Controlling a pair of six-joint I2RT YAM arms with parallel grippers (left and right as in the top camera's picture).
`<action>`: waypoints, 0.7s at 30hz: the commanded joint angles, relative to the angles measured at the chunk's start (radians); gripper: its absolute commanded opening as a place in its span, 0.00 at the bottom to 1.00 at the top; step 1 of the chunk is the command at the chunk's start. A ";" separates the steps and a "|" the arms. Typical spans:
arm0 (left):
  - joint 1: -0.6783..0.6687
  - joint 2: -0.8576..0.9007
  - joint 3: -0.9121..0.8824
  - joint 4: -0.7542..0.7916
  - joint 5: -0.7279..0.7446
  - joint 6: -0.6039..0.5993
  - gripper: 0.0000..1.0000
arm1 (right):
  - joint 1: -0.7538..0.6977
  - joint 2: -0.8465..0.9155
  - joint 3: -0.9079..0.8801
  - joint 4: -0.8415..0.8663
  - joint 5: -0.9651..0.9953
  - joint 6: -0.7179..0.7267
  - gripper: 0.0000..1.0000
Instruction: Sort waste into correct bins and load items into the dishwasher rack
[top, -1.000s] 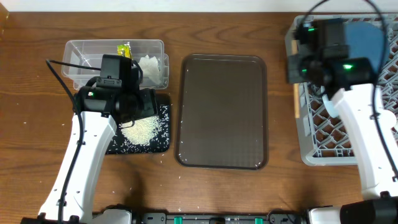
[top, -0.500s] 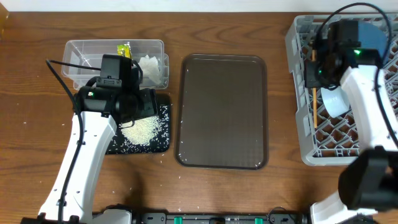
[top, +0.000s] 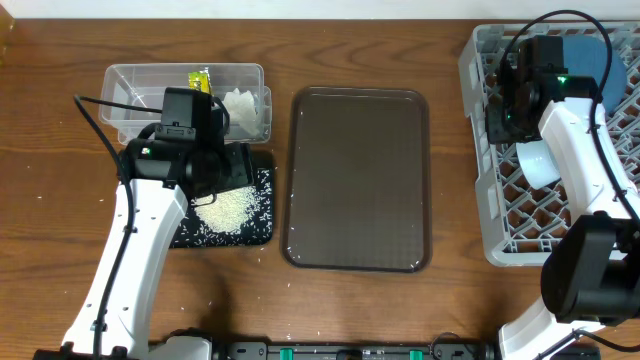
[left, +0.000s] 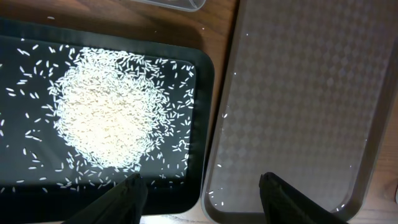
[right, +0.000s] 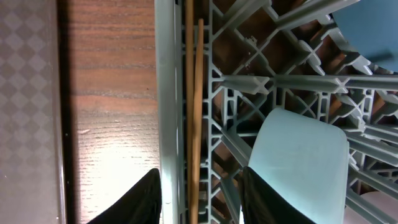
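Observation:
The grey dishwasher rack (top: 480, 205) stands at the right. Two wooden chopsticks (right: 193, 106) lie in it along its left wall (right: 166, 93). A pale blue-green cup or bowl (top: 540, 162) lies beside them, also in the right wrist view (right: 298, 165). The blue plate (top: 590, 60) stands at the rack's far end. My right gripper (top: 498, 128) is open, its fingers (right: 202, 199) straddling the rack wall and chopsticks without touching them. My left gripper (top: 238, 170) is open and empty (left: 202, 202) above the black tray (left: 199, 124), which holds a rice pile (left: 106, 118).
The clear divided tub (top: 130, 75) at the back left holds the yellow-green wrapper (top: 200, 80) and white tissue (top: 245, 105). The brown serving tray (top: 360, 180) lies mid-table with a few rice grains (left: 224, 115) at its edge.
My right arm has swung from the rack's far left corner down along its left wall and turned. The chopsticks now show lying in the rack. The left arm has not moved.

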 joint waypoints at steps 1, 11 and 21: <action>0.003 0.002 -0.010 -0.003 -0.013 0.010 0.63 | -0.018 -0.043 0.001 0.013 0.006 0.060 0.42; 0.003 0.007 -0.010 0.053 -0.051 0.083 0.79 | -0.103 -0.166 0.001 0.057 -0.317 0.063 0.82; 0.003 0.033 -0.011 -0.177 -0.221 0.058 0.82 | -0.164 -0.202 -0.080 -0.108 -0.287 0.035 0.99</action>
